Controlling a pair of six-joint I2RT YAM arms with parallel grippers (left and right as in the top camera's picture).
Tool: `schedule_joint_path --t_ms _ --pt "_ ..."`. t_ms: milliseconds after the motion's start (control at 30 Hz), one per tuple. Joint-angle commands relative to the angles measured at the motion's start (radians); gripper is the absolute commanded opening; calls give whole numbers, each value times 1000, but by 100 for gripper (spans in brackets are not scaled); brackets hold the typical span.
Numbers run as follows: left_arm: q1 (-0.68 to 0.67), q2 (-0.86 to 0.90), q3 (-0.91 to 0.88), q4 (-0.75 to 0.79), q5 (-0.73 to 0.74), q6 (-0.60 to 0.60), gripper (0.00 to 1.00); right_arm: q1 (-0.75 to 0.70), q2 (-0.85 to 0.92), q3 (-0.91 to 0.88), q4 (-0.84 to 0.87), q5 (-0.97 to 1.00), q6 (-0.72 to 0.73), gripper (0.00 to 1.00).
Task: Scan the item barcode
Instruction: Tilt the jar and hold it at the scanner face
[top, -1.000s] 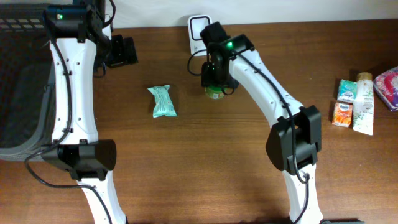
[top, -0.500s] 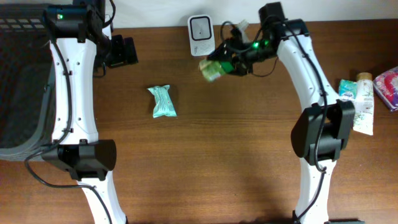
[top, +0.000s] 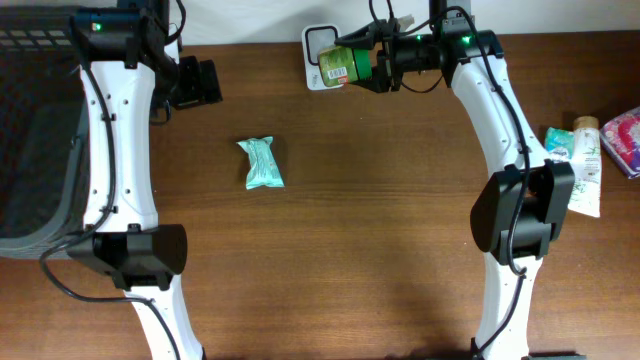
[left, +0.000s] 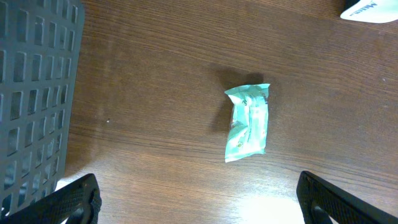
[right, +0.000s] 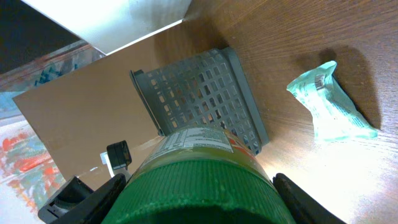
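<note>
The right gripper (top: 366, 63) clamps a green-lidded jar (top: 338, 65) by its lid and holds it on its side, off the table (top: 380, 230), label facing up, just in front of the white scanner (top: 317, 42). The left gripper (top: 205, 83) hangs wide open with nothing in it, near the grey basket (top: 30, 150), above a mint-green packet (top: 261, 162).

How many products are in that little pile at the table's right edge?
4: a teal-and-white pack, an orange box just beside it, a white tube alongside them, and a pink packet cut off by the picture's edge. More may lie outside the view.
</note>
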Motion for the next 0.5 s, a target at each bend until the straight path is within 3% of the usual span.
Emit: schedule_joint_path --t_ms 0,267,367,467 --pt "-3 -17 6 -1 -6 12 99 5 -39 21 10 0 4 57" --pt "-3 -17 6 -1 -6 12 99 32 -39 21 10 97 -54 56" --pt "-3 -17 6 -1 -6 12 99 66 -39 21 10 385 -179 56" --pt "-3 -17 6 -1 -6 12 99 106 -38 21 17 707 -209 56"
